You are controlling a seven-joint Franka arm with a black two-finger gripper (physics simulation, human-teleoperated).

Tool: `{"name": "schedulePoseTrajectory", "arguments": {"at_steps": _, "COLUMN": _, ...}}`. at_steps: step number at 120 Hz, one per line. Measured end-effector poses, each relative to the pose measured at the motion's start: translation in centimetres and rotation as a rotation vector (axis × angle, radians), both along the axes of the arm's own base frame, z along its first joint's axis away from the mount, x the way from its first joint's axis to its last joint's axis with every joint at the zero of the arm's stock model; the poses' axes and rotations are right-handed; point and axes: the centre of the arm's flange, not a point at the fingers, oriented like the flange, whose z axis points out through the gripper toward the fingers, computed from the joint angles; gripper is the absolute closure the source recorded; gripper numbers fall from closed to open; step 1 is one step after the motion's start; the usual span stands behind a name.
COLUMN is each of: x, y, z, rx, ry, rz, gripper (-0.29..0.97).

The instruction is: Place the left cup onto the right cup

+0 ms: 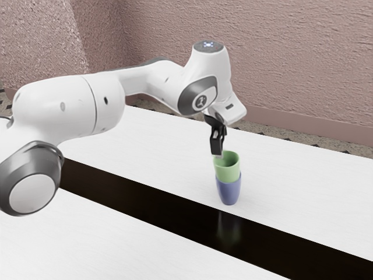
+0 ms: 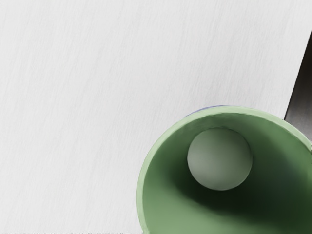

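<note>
Right of frame centre, the green cup (image 1: 227, 165) is nested in the blue cup (image 1: 229, 191). Its rim seems pinched by the gripper's (image 1: 217, 149) jaws; they should be opened gently, then raised straight.

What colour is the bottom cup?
The bottom cup is blue, clearest in the exterior view.

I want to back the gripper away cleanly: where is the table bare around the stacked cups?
Bare white tabletop lies on the exterior view's right of the green cup nested in the blue cup, and behind them toward the wall. The black strip runs in front. It is crowded only at the green cup's rim, where the gripper hangs.
</note>
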Motion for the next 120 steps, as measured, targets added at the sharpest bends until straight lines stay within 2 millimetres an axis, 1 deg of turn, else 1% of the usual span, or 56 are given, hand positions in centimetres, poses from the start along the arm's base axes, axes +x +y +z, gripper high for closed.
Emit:
{"name": "schedulePoseTrajectory", "arguments": {"at_steps": 41, "x": -1.0, "y": 1.0, "z": 3.4, "rx": 0.003, "ry": 0.011, "rz": 0.005, "gripper": 0.0}}
{"name": "schedulePoseTrajectory", "arguments": {"at_steps": 53, "x": -1.7, "y": 1.5, "z": 5.0, "rx": 0.0, "ry": 0.017, "rz": 0.008, "gripper": 0.0}}
{"name": "schedulePoseTrajectory", "arguments": {"at_steps": 69, "x": -2.7, "y": 2.8, "z": 7.3, "rx": 0.012, "ry": 0.022, "rz": 0.017, "gripper": 0.0}}
{"name": "schedulePoseTrajectory", "arguments": {"at_steps": 76, "x": -3.3, "y": 4.0, "z": 8.1, "rx": 0.019, "ry": 0.029, "rz": 0.029, "gripper": 0.0}}
{"name": "schedulePoseTrajectory", "arguments": {"at_steps": 84, "x": -4.0, "y": 5.6, "z": 8.7, "rx": 0.025, "ry": 0.044, "rz": 0.046, "gripper": 0.0}}
{"name": "schedulePoseTrajectory", "arguments": {"at_steps": 103, "x": -5.0, "y": 9.5, "z": 9.1, "rx": 0.047, "ry": 0.073, "rz": 0.093, "gripper": 0.0}}
{"name": "schedulePoseTrajectory", "arguments": {"at_steps": 120, "x": -6.1, "y": 13.0, "z": 10.0, "rx": 0.046, "ry": 0.088, "rz": 0.145, "gripper": 0.0}}
